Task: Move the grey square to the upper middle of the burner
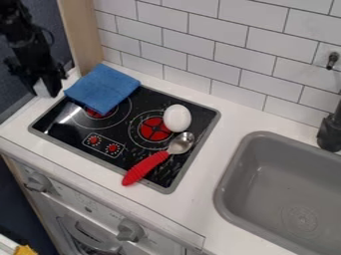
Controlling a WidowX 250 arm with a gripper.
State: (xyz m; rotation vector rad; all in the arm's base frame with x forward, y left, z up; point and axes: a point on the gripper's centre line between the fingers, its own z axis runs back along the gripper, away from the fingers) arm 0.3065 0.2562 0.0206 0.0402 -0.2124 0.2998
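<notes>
The gripper (44,88) hangs at the upper left, beside the counter's left end and left of the blue cloth. A small pale grey-white piece (42,88) shows at its lower end; whether it is held I cannot tell. No clearly grey square lies on the stove. A folded, roughly square blue cloth (103,87) covers the stove's back left corner and partly overlaps the left burner (100,114). On the right burner (152,130) the red centre is visible, with a white egg-like object (177,118) at its upper right edge.
A spoon (146,167) with a red handle lies across the stove's right part, its bowl near the right burner. The grey sink (230,174) is at the right, with a black faucet (329,132). White tiles (213,47) rise behind the counter (203,195).
</notes>
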